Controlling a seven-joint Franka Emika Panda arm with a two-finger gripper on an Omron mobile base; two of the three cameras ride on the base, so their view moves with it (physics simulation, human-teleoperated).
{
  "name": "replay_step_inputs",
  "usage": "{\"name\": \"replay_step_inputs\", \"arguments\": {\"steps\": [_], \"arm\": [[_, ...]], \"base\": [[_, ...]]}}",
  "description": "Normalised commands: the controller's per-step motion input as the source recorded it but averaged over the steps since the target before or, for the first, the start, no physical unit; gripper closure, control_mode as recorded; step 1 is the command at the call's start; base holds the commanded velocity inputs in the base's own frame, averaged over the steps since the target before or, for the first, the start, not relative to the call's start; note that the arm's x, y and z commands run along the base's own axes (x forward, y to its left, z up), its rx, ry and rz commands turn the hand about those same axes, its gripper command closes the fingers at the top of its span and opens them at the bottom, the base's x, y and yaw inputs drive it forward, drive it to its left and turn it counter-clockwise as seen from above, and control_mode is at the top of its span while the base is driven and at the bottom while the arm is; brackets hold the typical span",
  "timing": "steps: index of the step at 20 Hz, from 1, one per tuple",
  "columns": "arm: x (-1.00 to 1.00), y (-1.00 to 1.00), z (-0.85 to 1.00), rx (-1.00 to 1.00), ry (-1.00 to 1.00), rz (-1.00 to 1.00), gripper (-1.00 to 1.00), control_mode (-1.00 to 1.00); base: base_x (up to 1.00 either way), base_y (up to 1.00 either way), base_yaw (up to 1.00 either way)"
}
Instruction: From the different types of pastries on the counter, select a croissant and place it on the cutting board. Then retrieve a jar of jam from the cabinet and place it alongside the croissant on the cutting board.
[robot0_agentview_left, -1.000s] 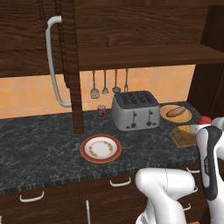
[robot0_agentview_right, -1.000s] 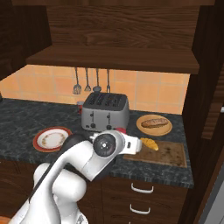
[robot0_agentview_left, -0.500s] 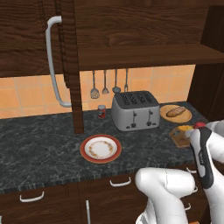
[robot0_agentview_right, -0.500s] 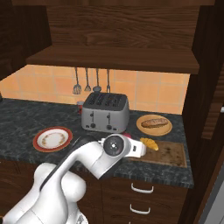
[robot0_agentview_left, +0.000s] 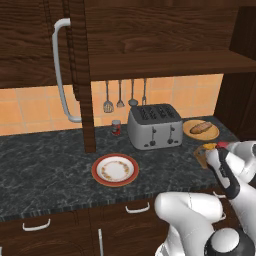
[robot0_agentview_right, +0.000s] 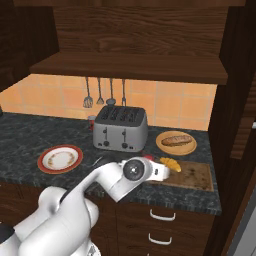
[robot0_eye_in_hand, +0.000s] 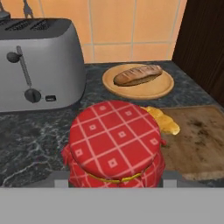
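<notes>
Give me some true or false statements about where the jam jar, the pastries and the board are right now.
1. The gripper holds the red-checked-lid jam jar. True.
2. The golden crescent croissant lies on the round tan plate. False: it lies at the brown wooden cutting board's edge.
3. The dark brown oblong bun sits on that plate. True.
4. The jar already rests on the board. False: it is held beside the board.
</notes>
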Motion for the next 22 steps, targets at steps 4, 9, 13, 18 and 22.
{"name": "replay_step_inputs", "arguments": {"steps": [4,9,13,18,22], "arm": [[0.1,-0.14,-0.02,0.0,0.0,-0.02,1.0,-1.0],[0.1,-0.24,-0.14,0.0,0.06,0.0,1.0,-1.0],[0.1,-0.33,-0.21,0.0,0.0,0.0,1.0,-1.0],[0.01,-0.06,-0.27,0.0,0.0,0.0,1.0,-1.0],[0.04,0.0,-0.14,0.0,0.0,0.0,1.0,-1.0]], "base": [[0.0,0.0,0.0],[0.0,0.0,0.0],[0.0,0.0,0.0],[0.0,0.0,0.0],[0.0,0.0,0.0]]}}
